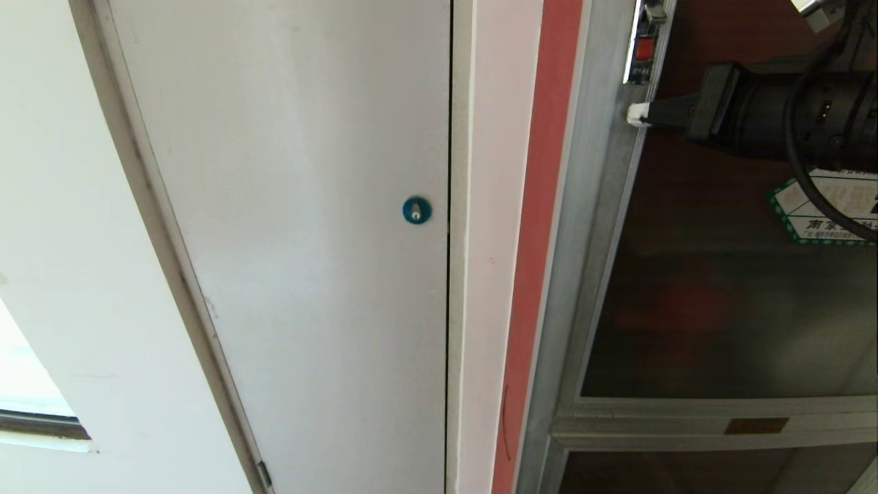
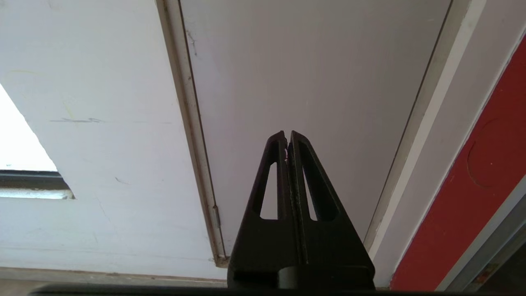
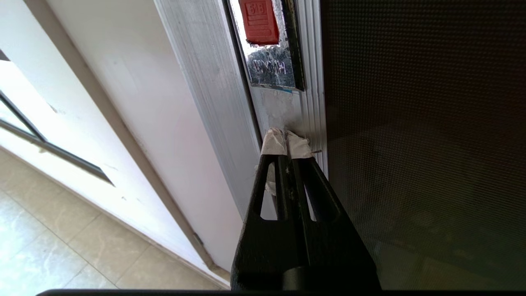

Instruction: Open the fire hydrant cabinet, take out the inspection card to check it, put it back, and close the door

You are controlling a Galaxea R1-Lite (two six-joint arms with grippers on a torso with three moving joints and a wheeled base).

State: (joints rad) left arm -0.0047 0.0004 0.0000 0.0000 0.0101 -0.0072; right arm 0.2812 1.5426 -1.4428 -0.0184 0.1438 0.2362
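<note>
The fire hydrant cabinet [image 1: 552, 206] fills the right of the head view, with its silver frame and red edge strip. Its door [image 1: 720, 309] is dark tinted glass in a silver frame [image 3: 312, 82], carrying a green-bordered sticker [image 1: 823, 213] and a small red latch [image 1: 643, 48] [image 3: 259, 20]. My right gripper [image 1: 638, 114] [image 3: 286, 142] is shut, empty, its white-taped tips pressed against the door's frame edge just below the latch. My left gripper [image 2: 287, 137] is shut and empty, facing the plain white door. The inspection card is out of view.
A plain white door [image 1: 295, 240] with a blue round lock [image 1: 416, 210] stands left of the cabinet, a white wall strip [image 1: 497, 206] between them. Tiled floor [image 3: 61, 246] shows in the right wrist view. A window edge [image 1: 41, 422] sits far left.
</note>
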